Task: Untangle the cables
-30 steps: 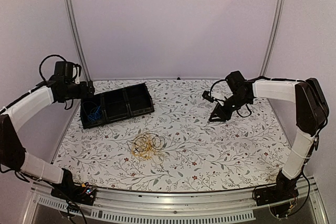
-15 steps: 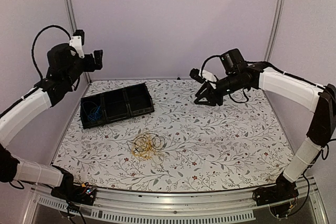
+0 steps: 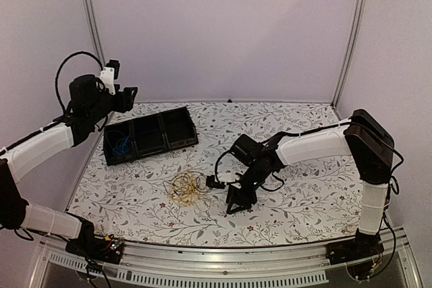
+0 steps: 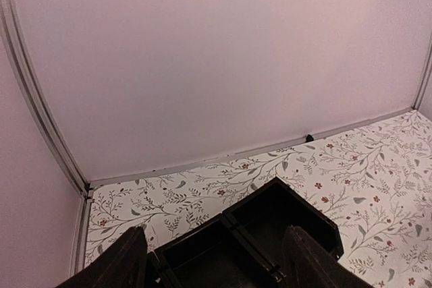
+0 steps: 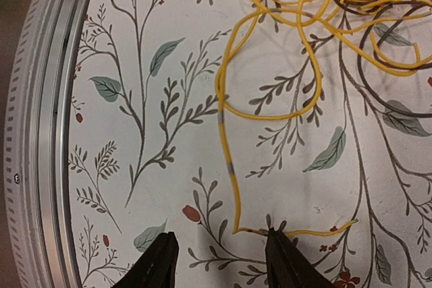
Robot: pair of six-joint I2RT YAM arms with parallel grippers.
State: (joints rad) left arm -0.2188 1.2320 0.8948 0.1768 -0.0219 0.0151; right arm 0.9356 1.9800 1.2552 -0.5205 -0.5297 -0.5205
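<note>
Top external: blue cable (image 3: 120, 145) in blk tray's (image 3: 162, 150) L compt

The left arm (image 3: 40, 146) and right arm (image 3: 317, 145) have white link covers between black joint housings. A thin black cable (image 3: 59, 75) loops above the left wrist, beside a small white module (image 3: 108, 77). The right gripper (image 3: 235, 206) has matte black tapered fingers (image 5: 155, 264). Each base (image 3: 351, 251) is black.

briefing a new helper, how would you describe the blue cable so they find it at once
On the floral table, find the black tray at the back left. The blue cable lies in its left end compartment, the only blue one, apart from the yellow and dark tangle out on the table.
</note>
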